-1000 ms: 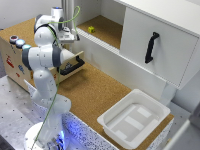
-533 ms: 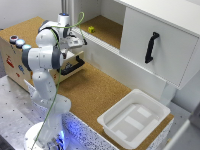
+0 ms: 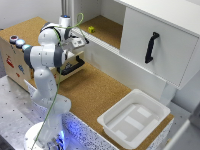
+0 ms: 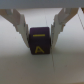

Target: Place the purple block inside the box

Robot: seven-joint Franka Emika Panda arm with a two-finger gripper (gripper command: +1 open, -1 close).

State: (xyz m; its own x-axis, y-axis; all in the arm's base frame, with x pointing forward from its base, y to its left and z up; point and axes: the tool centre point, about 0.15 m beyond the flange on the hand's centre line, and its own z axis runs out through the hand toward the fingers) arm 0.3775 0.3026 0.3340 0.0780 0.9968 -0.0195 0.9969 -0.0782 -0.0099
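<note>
The jaws straddled the purple block (image 4: 41, 42) without clearly clamping it, and the white box (image 3: 134, 120) waited well apart, unfilled

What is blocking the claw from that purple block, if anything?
Nothing visible. In the wrist view the purple block sits right between the gripper fingers, which flank it on both sides with no object between. Whether the fingers already touch it is unclear.
</note>
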